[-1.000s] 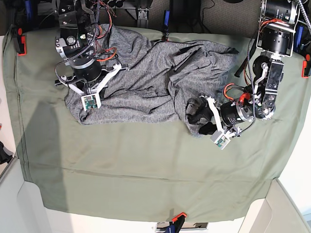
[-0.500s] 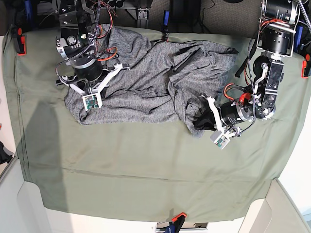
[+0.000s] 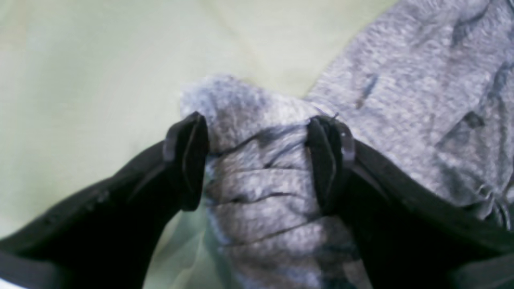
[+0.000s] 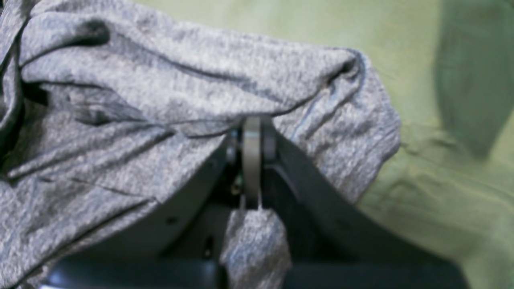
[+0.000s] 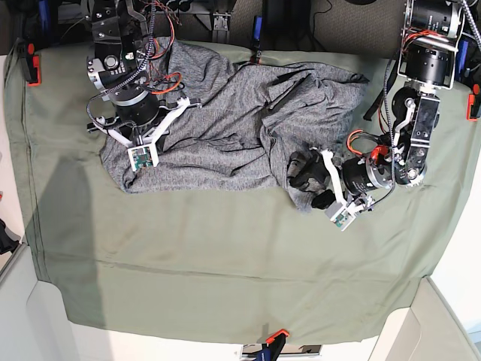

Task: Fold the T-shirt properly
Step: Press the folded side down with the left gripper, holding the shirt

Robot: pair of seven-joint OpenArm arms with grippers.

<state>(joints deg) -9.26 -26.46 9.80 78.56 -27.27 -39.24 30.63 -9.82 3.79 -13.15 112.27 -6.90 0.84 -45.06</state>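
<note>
olive-green cloth [image 5: 225,278] covers the surface, crumpled grey t-shirt [image 5: 248,128] lying across its far half.
we see the left gripper [image 3: 257,160] with jaws spread wide, a bunched lump of t-shirt edge sitting between the fingers [image 3: 188,160], at the garment's near corner on the base view's right; fabric touches both pads but isn't pinched. we see the right gripper [image 4: 251,160] shut and empty above the t-shirt at the garment's other end, the grey knit lying below the closed jaws. orange clamps [image 5: 276,335] hold the cloth edges.
</note>
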